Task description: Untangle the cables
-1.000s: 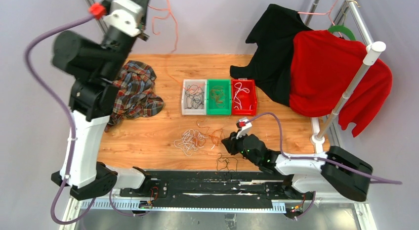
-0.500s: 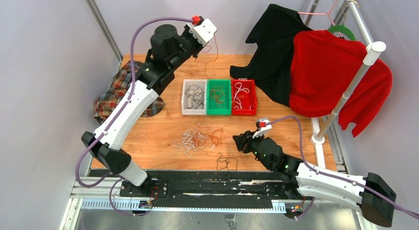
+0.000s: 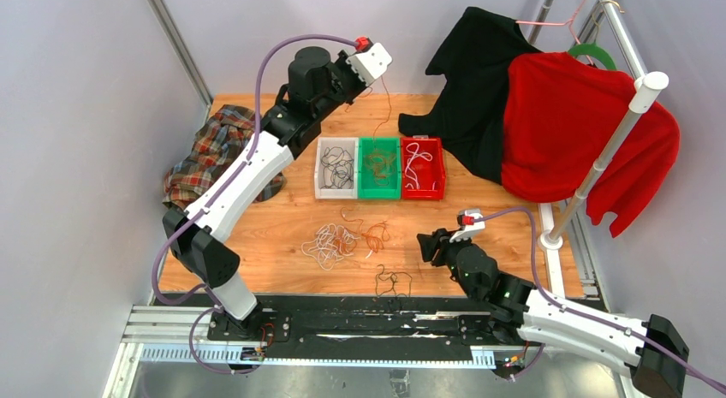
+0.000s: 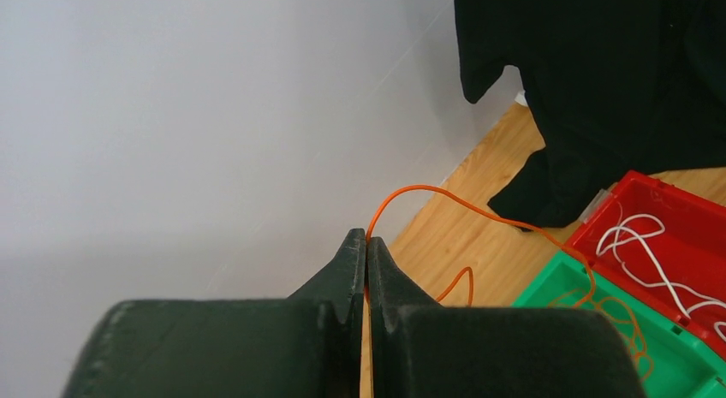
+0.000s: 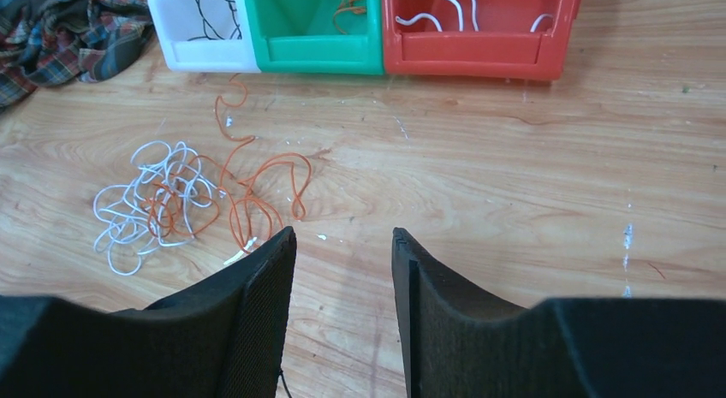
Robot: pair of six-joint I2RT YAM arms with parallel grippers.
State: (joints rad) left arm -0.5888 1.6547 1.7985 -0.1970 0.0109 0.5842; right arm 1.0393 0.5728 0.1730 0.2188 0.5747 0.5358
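Note:
My left gripper (image 3: 377,83) is raised above the far end of the bins and shut on a thin orange cable (image 4: 479,211), which hangs down toward the green bin (image 3: 379,187); its jaws (image 4: 366,242) pinch the cable in the left wrist view. A tangle of white and orange cables (image 3: 334,242) lies on the table, also in the right wrist view (image 5: 180,201). A black cable (image 3: 392,282) lies near the front edge. My right gripper (image 3: 425,247) is open and empty, low over the table right of the tangle (image 5: 342,235).
White bin (image 3: 336,189), green bin and red bin (image 3: 423,189) stand in a row, each holding cables. A plaid shirt (image 3: 214,154) lies at the left. A black garment (image 3: 479,81) and red garment (image 3: 574,133) hang on a rack (image 3: 599,158) at the right.
My left arm has swung from high at the far left rightward and down, carrying the orange cable over the green bin. My right gripper has moved right, away from the tangle.

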